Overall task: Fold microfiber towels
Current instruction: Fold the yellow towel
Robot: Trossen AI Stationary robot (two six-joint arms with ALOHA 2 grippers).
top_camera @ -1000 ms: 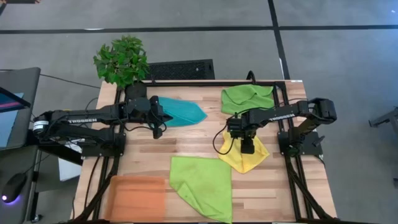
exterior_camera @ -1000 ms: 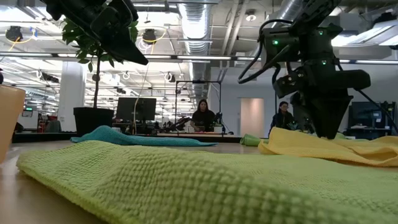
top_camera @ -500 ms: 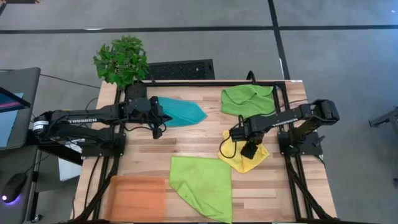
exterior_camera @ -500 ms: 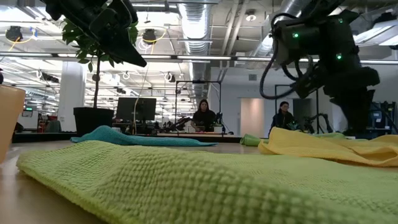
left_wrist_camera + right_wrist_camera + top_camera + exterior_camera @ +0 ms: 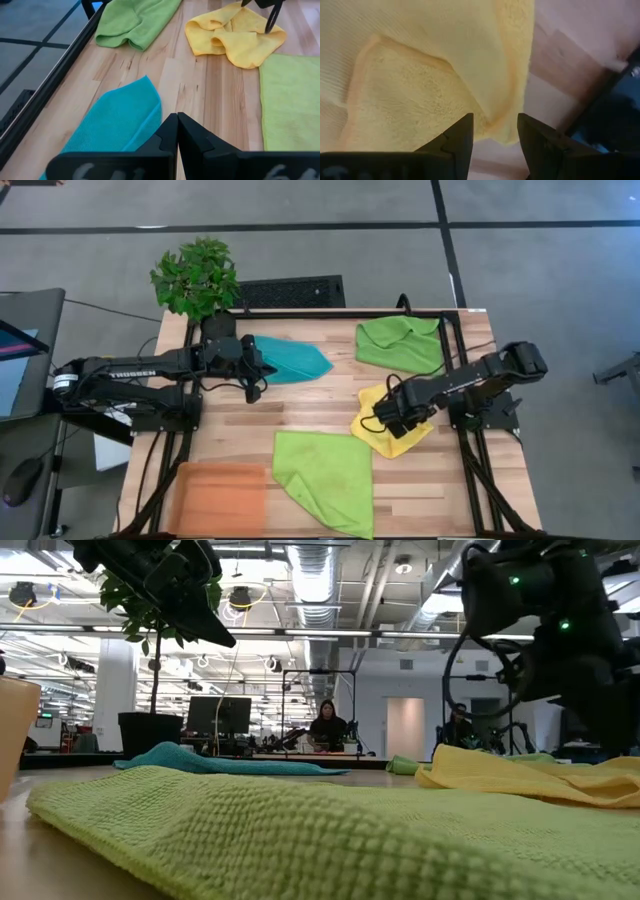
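Across the wooden table [image 5: 240, 420], seen from above, four towels lie spread apart. Largest is a lime green towel [image 5: 325, 478] lying flat near the front edge, beside a flat orange tray [image 5: 222, 494] at the front left corner. A second lime green towel [image 5: 400, 343] sits bunched at the back right, a teal towel [image 5: 290, 360] at the back left, and a crumpled yellow towel [image 5: 392, 425] at the right, between the two green ones. A potted plant [image 5: 195, 277] stands on the table's back left corner. The right gripper [image 5: 392, 418] is low over the yellow towel, its fingers [image 5: 457, 137] spread with a gap between them, holding nothing; its wrist view shows a folded yellow edge directly ahead of the fingers, running diagonally across the gap. This arm is clearly the nearer one to the yellow towel, so a grab there would likely mean closing on that edge. The left gripper [image 5: 254, 369] hovers beside the teal towel, fingers [image 5: 167, 131] pressed together and empty, well apart from the yellow one.
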